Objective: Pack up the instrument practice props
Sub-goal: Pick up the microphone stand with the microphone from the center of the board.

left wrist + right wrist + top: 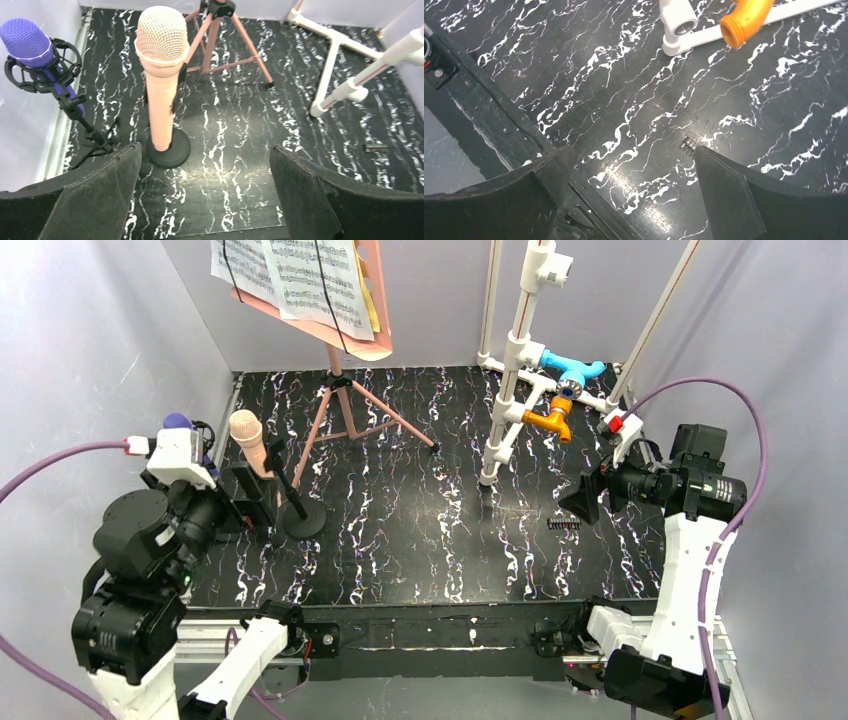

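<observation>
Left wrist view: the left tool [205, 167] gapes wide, gripping nothing, facing the beige microphone [161, 85], which stands upright with the purple microphone [26, 39] near it. The right tool [631, 165] is equally wide, empty above the worktop [624, 75].

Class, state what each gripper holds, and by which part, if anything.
Nothing is held: the left gripper and the right gripper are both open and empty, the beige microphone standing free.

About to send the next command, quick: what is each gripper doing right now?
Left gripper: open, holding nothing.
Right gripper: open, holding nothing.
</observation>
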Action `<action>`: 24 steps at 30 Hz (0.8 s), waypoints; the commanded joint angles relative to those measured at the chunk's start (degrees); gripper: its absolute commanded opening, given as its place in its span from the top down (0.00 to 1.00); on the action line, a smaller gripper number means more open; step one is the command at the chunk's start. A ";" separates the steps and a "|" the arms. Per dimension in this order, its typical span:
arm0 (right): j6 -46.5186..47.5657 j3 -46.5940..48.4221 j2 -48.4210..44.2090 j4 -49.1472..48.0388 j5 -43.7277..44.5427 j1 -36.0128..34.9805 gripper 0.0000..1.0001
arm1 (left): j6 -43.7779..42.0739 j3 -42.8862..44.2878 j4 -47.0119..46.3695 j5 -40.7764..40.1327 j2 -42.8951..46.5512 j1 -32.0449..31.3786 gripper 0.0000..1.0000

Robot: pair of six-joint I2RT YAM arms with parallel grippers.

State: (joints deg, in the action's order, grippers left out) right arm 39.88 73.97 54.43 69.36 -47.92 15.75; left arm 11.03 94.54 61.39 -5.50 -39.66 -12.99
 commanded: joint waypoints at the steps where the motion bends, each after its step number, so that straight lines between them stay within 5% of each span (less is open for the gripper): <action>1: 7.74 -0.77 0.89 4.16 -5.85 0.16 0.00 | -3.73 -2.75 -0.21 -5.08 -2.15 -0.28 0.00; 24: -1.81 -10.83 -1.65 -11.22 -15.55 0.16 0.00 | -12.08 -22.24 -22.75 -11.29 -2.54 -0.28 0.00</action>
State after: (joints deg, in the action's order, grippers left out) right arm 40.51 64.14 53.69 62.13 -61.21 15.75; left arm -0.23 74.11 44.05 -13.67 -42.96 -12.99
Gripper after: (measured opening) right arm 1.000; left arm 0.994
